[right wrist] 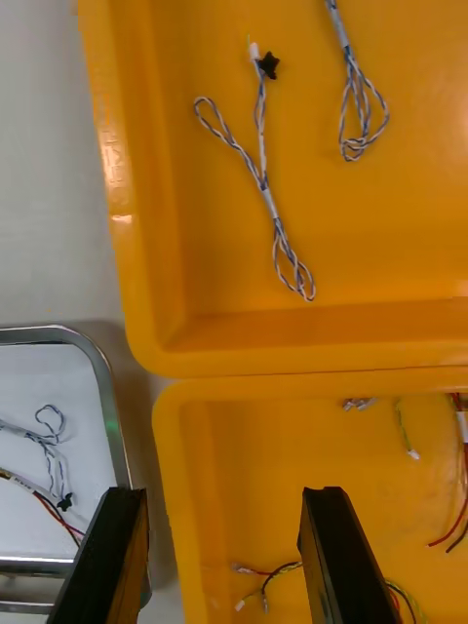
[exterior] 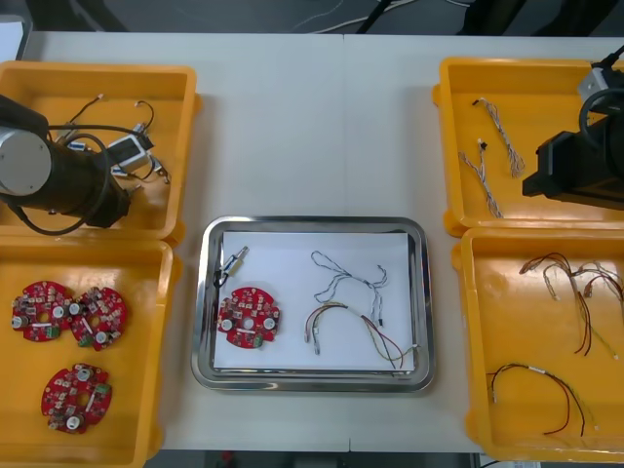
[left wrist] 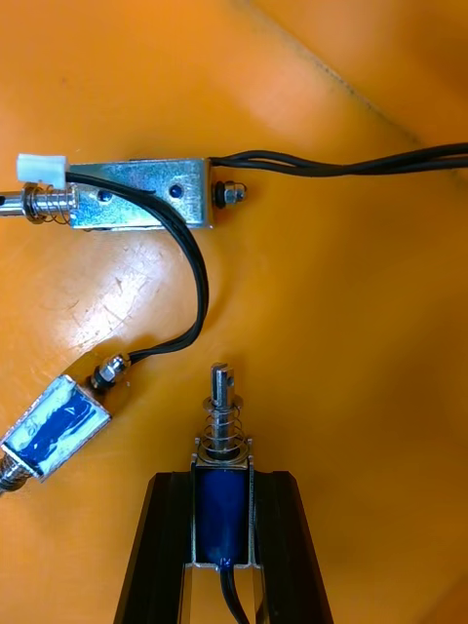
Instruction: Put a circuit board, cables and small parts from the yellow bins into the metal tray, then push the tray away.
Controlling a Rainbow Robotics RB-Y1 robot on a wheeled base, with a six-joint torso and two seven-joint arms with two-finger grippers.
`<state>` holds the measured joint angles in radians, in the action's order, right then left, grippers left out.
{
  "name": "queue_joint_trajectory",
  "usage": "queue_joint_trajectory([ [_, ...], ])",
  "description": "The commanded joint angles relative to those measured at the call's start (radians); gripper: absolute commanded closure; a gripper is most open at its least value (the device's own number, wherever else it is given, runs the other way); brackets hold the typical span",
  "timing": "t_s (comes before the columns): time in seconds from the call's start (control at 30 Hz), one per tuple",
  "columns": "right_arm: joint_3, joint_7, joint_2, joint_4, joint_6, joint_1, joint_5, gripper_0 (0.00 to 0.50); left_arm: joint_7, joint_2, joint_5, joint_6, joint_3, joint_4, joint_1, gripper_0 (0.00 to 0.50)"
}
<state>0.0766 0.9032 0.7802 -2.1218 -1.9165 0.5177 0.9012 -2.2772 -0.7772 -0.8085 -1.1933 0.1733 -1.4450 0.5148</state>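
Metal tray (exterior: 312, 224) near table's front edge holding circuit board (exterior: 249, 318), blue-white cable (exterior: 346, 278), red-yellow cable (exterior: 361, 327), small metal part (exterior: 234, 261); left hand (left wrist: 222, 487) clenched on second small metal part (left wrist: 222, 453) in yellow bin (exterior: 97, 76) at table's far-left corner; right hand (right wrist: 222, 497) released above right bins (right wrist: 292, 336); push pending.

Light worktop (exterior: 322, 127) bearing yellow bins (exterior: 97, 70) and a metal tray (exterior: 312, 222).
Two bins sit at each side, one behind the other; the tray lies between the nearer pair, touching neither.
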Motion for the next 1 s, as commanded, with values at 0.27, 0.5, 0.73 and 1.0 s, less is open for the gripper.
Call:
queue_joint_trajectory([
  [0.27,0.131,0.089,0.094,-0.032,-0.003,-0.114,0.013,0.0,-0.105,-0.025,-0.044,-0.166,-0.118,-0.046,0.022,0.5],
  [0.5,0.18,0.126,0.106,-0.032,-0.003,-0.176,-0.001,0.0,-0.102,-0.025,-0.064,-0.253,-0.182,-0.048,0.054,0.5],
  [0.73,0.226,0.164,0.123,-0.036,-0.003,-0.258,-0.004,0.0,-0.088,-0.03,-0.084,-0.333,-0.239,-0.048,0.083,0.5],
  [1.0,0.236,0.22,0.129,-0.036,-0.003,-0.289,-0.016,0.0,-0.028,-0.053,-0.083,-0.419,-0.262,-0.049,0.123,0.5],
])
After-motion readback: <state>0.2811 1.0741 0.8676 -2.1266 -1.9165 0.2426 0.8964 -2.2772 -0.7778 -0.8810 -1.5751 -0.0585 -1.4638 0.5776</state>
